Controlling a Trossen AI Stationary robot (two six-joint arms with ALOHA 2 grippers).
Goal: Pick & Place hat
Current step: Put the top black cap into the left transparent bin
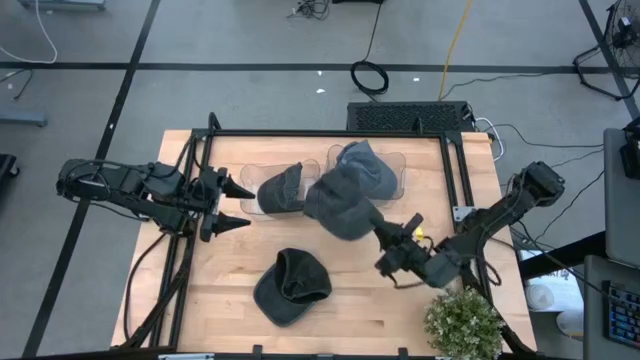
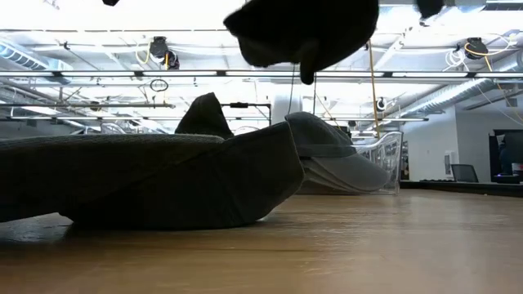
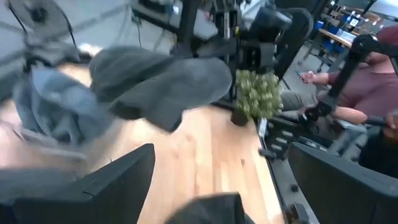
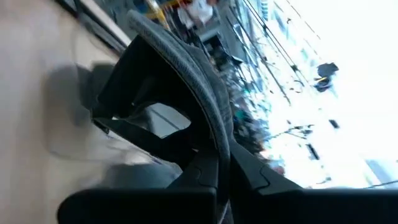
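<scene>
Right gripper [image 1: 385, 236] is clamped on the edge of a grey hat [image 1: 345, 200] and has it hanging in the air above the table [image 1: 340, 310]. You can see the brim pinched between its fingers [image 4: 205, 171] in the right wrist view, and in the low view the hat is just a dark shape up top, clear of the wood. The held hat spreads away from the gripper toward the far side of the table, partly over the clear bin [image 1: 395, 160] there.

A second hat [image 1: 282, 188] is in the other clear bin [image 1: 245, 185], just beyond the held one as seen from the right gripper. A third hat [image 1: 292, 287] lies flat on the table, on the near side, off to the side of the right gripper and well apart from it.

Left gripper [image 1: 228, 205] hovers at the left side of the table, fingers spread apart, nothing between them, pointing at the bin with the second hat and close beside it.

Small potted plant [image 1: 463, 322] sits at the near right corner, just to the near side of the right gripper's arm. A person [image 3: 367, 87] is seated past the table in the left wrist view.
</scene>
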